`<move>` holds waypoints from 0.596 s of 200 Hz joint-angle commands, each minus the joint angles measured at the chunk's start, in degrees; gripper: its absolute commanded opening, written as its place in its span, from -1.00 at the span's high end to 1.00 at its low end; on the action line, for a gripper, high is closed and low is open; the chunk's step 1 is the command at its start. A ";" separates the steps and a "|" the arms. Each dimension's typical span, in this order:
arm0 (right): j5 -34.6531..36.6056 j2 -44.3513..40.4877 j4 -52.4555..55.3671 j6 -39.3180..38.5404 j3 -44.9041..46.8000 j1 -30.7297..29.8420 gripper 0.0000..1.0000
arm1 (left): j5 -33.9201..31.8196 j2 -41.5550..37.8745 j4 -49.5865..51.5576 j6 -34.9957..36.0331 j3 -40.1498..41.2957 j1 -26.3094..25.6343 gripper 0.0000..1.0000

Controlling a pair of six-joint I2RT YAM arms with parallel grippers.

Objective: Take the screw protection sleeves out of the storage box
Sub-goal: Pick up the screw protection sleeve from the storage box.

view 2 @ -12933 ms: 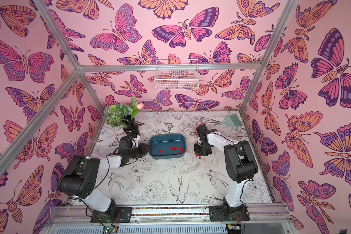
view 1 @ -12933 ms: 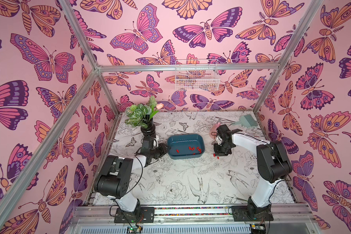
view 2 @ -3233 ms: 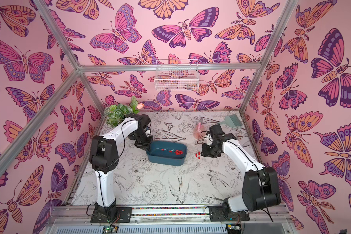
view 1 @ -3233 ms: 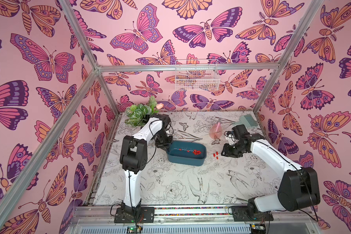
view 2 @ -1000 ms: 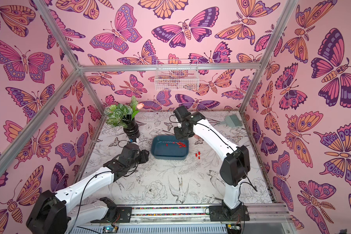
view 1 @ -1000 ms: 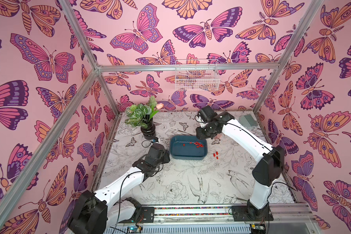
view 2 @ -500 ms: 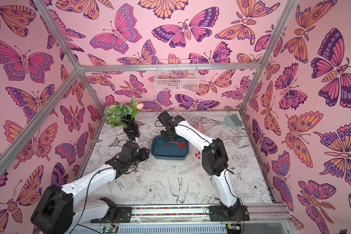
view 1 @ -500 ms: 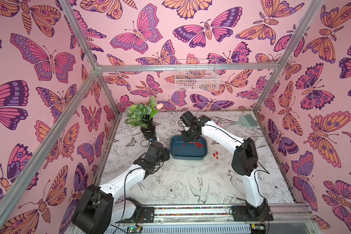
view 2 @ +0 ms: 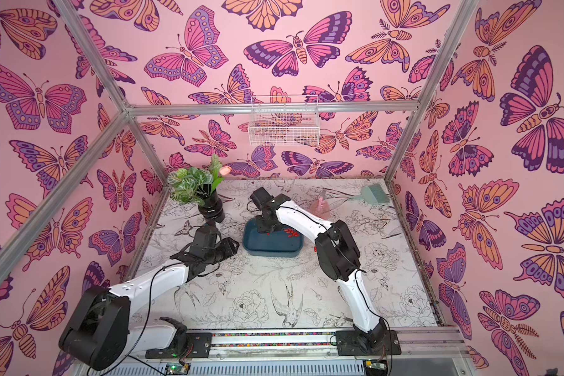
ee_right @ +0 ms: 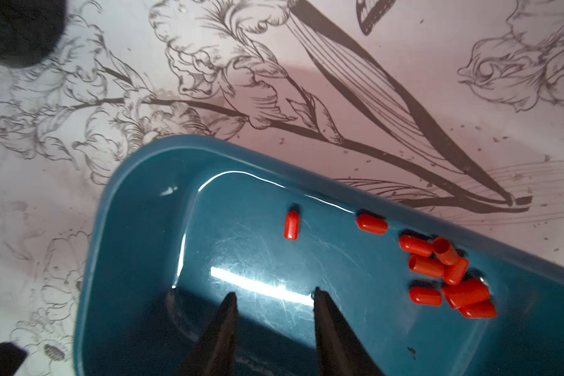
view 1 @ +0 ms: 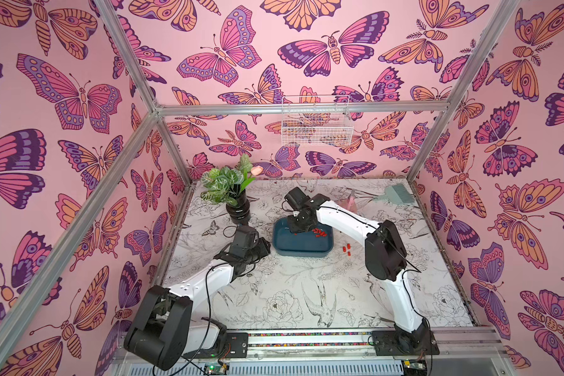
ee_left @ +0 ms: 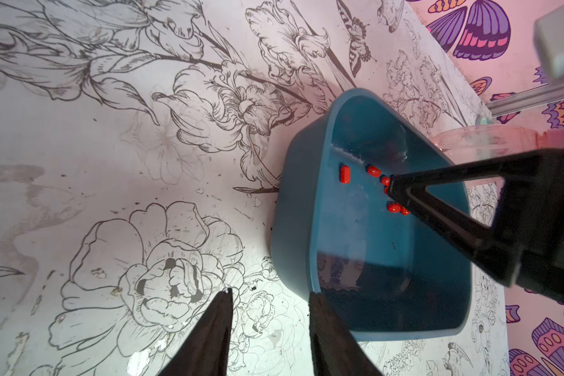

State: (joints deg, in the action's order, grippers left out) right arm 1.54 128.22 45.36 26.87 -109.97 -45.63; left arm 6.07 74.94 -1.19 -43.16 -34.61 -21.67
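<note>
The dark teal storage box (view 1: 302,253) (view 2: 271,253) lies mid-table. Several red screw protection sleeves (view 1: 319,231) (ee_right: 450,276) cluster by its far wall, and one (ee_right: 291,225) (ee_left: 344,173) lies apart. Three more sleeves (view 1: 347,249) lie on the table right of the box. My right gripper (view 1: 298,229) (ee_right: 274,293) is open over the box's floor near its far left part, with nothing between its fingers. My left gripper (view 1: 266,249) (ee_left: 269,293) is open and empty at the box's left end. One finger is over the box's rim (ee_left: 293,228), the other over the table.
A plant in a black vase (view 1: 236,201) stands behind the left gripper. A pink spray bottle (view 1: 350,203) and a green brush (view 1: 398,192) lie at the back right. A white wire basket (view 1: 316,125) hangs on the back wall.
My right gripper has swung left along the box's far side and risen, and is now over its floor. The left gripper has stayed by the box's left end.
</note>
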 commanded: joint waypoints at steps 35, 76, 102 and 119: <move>0.67 1.25 -4.50 2.73 4.12 -0.45 0.18 | 1.22 0.78 -0.37 -0.35 0.33 0.66 0.13; 1.45 3.18 -2.44 2.11 0.97 -0.15 0.22 | 1.38 0.98 -0.39 -0.34 0.30 0.75 0.14; 1.19 4.26 -1.55 1.79 -1.09 0.09 0.25 | 1.55 1.09 -0.39 -0.26 0.16 0.84 0.14; 0.82 5.16 -0.95 1.82 -2.29 0.32 0.28 | 1.67 1.25 -0.39 -0.26 0.11 0.84 0.14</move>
State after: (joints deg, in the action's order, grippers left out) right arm 1.93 131.57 41.80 28.67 -109.45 -45.63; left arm 6.79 75.35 -1.32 -43.16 -34.59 -21.28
